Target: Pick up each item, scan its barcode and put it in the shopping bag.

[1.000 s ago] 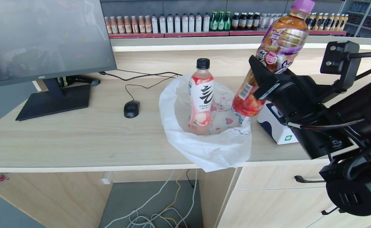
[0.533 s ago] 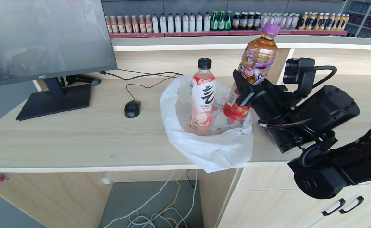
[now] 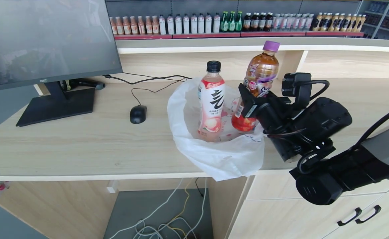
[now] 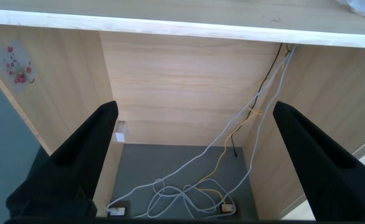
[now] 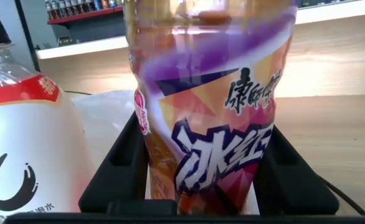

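Observation:
A tea bottle [image 3: 259,83] with a purple cap and amber drink is held tilted over the right side of the white shopping bag [image 3: 214,156], with my right gripper [image 3: 252,104] shut on its lower half. The same tea bottle [image 5: 213,106] shows between dark fingers [image 5: 117,168] in the right wrist view. A pink peach-drink bottle [image 3: 211,103] with a black cap stands in the bag to its left, and this pink bottle [image 5: 27,149] shows close by. My left gripper [image 4: 195,162] hangs open in front of the counter edge, holding nothing.
A monitor [image 3: 45,43] on its stand fills the counter's back left, with a black mouse [image 3: 138,114] and cables between it and the bag. Shelves of drinks [image 3: 234,23] line the back wall. Loose cables [image 4: 201,186] lie under the counter.
My right gripper has carried the tea bottle down and to the left, from high above the counter's right side to a place over the bag beside the pink bottle. A white box it hovered over is now hidden.

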Controlling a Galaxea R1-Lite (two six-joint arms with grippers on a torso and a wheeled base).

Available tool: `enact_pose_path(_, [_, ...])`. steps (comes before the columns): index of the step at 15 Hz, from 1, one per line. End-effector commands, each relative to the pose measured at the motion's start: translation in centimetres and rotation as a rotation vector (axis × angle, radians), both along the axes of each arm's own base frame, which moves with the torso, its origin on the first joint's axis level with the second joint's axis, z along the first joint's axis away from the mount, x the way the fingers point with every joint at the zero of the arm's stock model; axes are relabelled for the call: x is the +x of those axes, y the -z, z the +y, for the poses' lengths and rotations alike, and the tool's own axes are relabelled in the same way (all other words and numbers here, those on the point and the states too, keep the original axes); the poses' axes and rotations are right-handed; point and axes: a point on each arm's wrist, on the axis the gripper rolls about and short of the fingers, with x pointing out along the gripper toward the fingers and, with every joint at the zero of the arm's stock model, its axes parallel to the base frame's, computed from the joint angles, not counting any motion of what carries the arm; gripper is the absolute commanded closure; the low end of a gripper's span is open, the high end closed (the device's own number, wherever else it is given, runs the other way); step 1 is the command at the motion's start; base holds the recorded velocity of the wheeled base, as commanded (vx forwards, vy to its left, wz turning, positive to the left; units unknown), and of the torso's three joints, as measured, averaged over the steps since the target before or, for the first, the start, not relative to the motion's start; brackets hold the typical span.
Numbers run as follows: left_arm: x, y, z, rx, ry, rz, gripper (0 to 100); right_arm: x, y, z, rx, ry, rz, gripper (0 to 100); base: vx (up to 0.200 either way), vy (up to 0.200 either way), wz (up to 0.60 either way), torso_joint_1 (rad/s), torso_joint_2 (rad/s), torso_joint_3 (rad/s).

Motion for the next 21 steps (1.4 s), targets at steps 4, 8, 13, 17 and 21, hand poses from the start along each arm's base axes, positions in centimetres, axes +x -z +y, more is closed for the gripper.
enact_pose_path(4, [0.0, 0.0, 0.0, -0.001, 0.0, 0.0, 0, 1.0, 1.4, 0.7, -0.078, -0.031, -0.002, 100, 0.0, 0.0, 0.0, 0.0, 0.0, 0.0])
enact_pose_path(8, [0.0, 0.0, 0.0, 0.0, 0.0, 0.001, 0, 1.0, 2.2, 0.7, -0.118, -0.047, 0.009, 100, 0.0, 0.0, 0.0, 0.0, 0.0, 0.0])
enact_pose_path(13, [0.0, 0.0, 0.0, -0.001, 0.0, 0.0, 0, 0.9, 3.2, 0.7, -0.136, -0.049, 0.042, 100, 0.0, 0.0, 0.0, 0.0, 0.0, 0.0])
enact_pose_path(17, [0.0, 0.0, 0.0, -0.001, 0.0, 0.0, 0, 0.9, 3.3, 0.7, -0.138, -0.051, 0.046, 100, 0.0, 0.0, 0.0, 0.0, 0.0, 0.0])
enact_pose_path(21, [0.0, 0.0, 0.0, -0.001, 0.0, 0.0, 0, 0.8, 3.4, 0.8, -0.137, -0.054, 0.049, 100, 0.0, 0.0, 0.0, 0.0, 0.0, 0.0])
